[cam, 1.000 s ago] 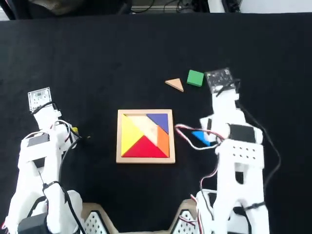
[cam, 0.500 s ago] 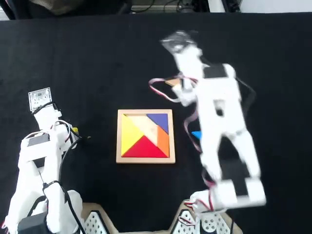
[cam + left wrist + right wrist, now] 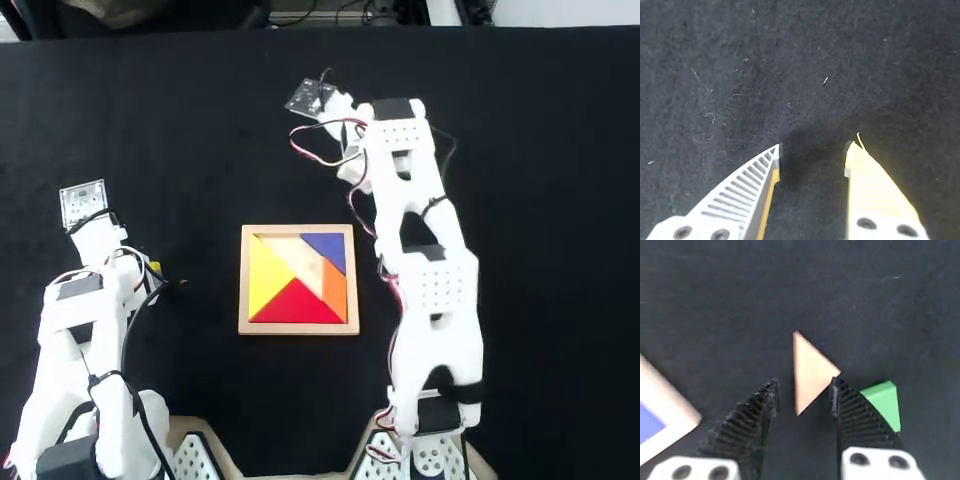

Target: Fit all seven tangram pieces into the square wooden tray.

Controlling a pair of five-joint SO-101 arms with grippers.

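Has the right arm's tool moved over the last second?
Yes. The right tool swung left, toward the far right corner of the wooden tray, and now straddles the tan triangle.

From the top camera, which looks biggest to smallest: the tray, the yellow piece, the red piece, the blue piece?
1. wooden tray
2. yellow piece and red piece, which look about alike
3. blue piece, smallest
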